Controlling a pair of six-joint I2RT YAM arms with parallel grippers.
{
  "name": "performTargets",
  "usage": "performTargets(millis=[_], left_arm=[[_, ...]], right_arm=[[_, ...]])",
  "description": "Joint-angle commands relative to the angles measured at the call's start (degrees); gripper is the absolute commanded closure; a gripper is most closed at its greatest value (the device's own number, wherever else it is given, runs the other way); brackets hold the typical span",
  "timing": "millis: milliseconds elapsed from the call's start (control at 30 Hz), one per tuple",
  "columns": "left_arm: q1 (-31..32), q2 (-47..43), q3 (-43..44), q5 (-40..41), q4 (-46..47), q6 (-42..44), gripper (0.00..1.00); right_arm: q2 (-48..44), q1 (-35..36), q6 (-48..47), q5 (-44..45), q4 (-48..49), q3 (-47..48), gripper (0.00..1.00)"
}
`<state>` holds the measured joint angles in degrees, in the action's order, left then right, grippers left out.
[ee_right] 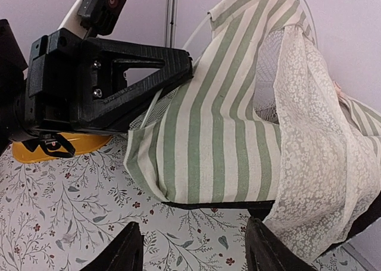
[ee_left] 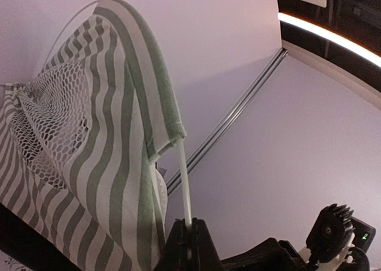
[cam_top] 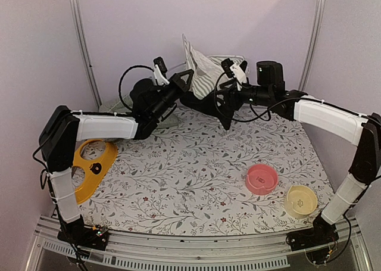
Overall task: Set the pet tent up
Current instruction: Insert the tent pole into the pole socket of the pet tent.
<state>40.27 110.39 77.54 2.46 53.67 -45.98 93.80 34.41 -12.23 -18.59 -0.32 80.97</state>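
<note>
I see the pet tent (cam_top: 202, 68) bunched at the far edge of the table (cam_top: 178, 181), between both arms. My left gripper (ee_left: 190, 229) is clamped on its thin white pole (ee_left: 184, 176), with the fabric draped just above. My right gripper (ee_right: 195, 235) stands parted, and the tent's striped side is just ahead of its fingers.
</note>
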Motion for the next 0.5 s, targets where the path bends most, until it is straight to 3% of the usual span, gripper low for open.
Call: performTargets(millis=[0,233,467], left_arm=[[-1.05,0.42,1.17,-2.12,-0.06,0.91,1.00],[-1.16,-0.17,1.23,-2.89,-2.69,0.84,1.00],[-1.12,-0.41,1.49,-2.98,-2.31,0.38,1.00]], right_arm=[[1.27,-0.40,-0.27,0.51,-2.42,1.35,0.40],[0.68,-1.79,0.81,1.71,-3.55,0.99,0.41],[4.10,-1.93,-5.30,-0.07,-3.15,3.99,0.41]])
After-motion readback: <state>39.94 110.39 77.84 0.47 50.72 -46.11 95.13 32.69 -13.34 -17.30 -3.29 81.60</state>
